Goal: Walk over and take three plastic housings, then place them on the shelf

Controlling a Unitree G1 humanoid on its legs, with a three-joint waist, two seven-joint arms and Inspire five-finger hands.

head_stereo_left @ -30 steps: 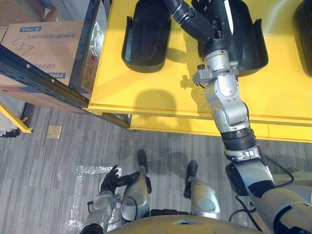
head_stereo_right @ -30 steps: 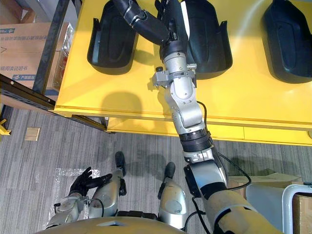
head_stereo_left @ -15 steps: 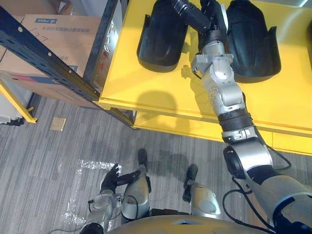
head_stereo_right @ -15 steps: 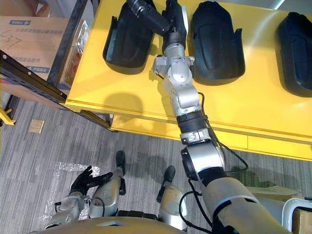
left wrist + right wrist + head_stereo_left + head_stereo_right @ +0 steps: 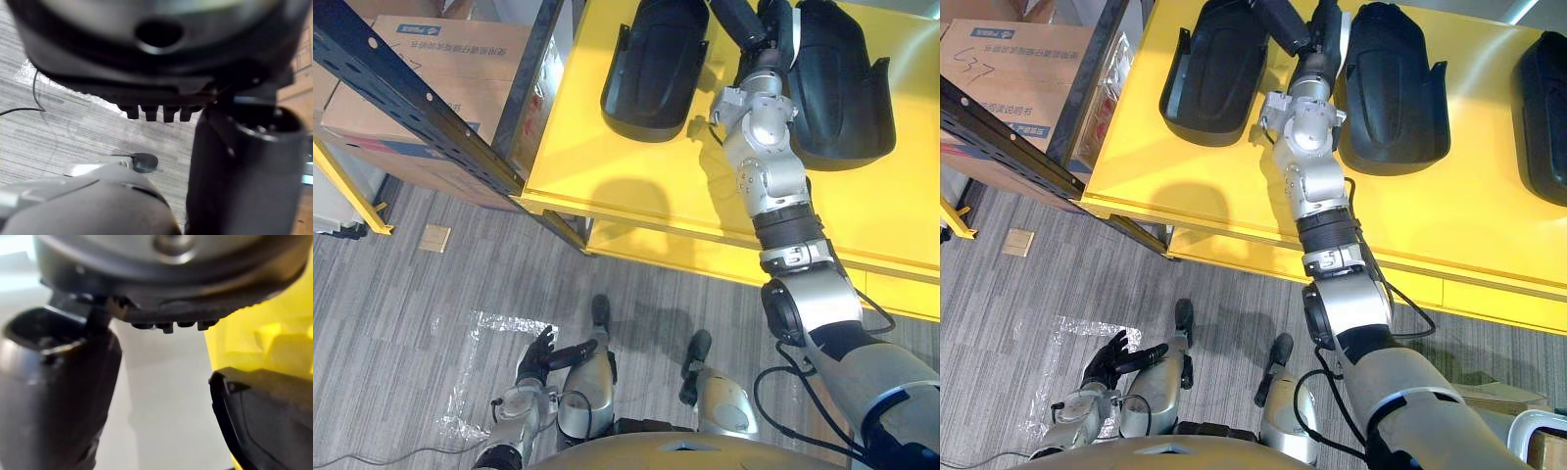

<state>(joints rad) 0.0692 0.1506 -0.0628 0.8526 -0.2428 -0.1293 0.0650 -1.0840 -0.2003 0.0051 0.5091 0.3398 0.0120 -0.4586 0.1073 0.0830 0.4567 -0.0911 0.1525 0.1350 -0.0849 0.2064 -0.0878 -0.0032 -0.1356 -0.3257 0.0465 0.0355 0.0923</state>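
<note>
All three placed already: right hand open, empty, btwn left housing & middle housing on table; prob needs to push the middle one right next.

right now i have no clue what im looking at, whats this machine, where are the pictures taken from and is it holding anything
It is a humanoid robot, seen through its own cameras. The two wide pictures come from its head, looking down. The two close ones come from cameras on its wrists.

Three black plastic shells lie on the yellow table: the left housing, the middle housing and the right housing. The right hand is up between the left and middle ones, and it grips nothing. The left hand hangs low over the floor with its fingers relaxed, holding nothing.

A cardboard box sits on a dark rack to the left.
</note>
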